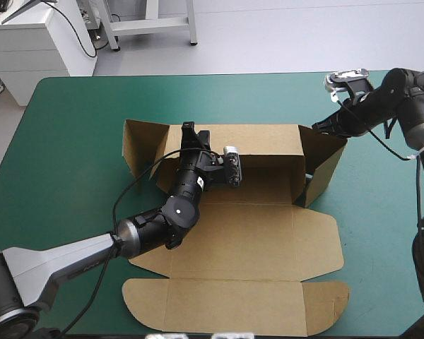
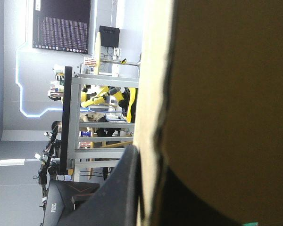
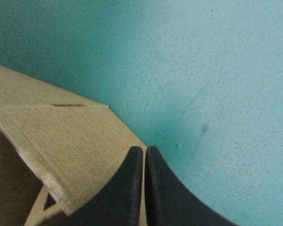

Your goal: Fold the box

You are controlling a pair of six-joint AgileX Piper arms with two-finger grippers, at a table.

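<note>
Brown box (image 1: pixel 268 240) lay at frame centre on the teal-green surface (image 1: pixel 71 141), far wall raised, lid flat toward the bottom. Fingers of the left gripper (image 1: pixel 191 131) were clamped on that wall's left end. Those of the right gripper (image 1: pixel 316 128) pinched the raised flap at upper right.

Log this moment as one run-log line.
box: back and side walls raised, near panels flat | left jaws: shut on back wall's top edge | right jaws: shut on right wall's far corner
</note>
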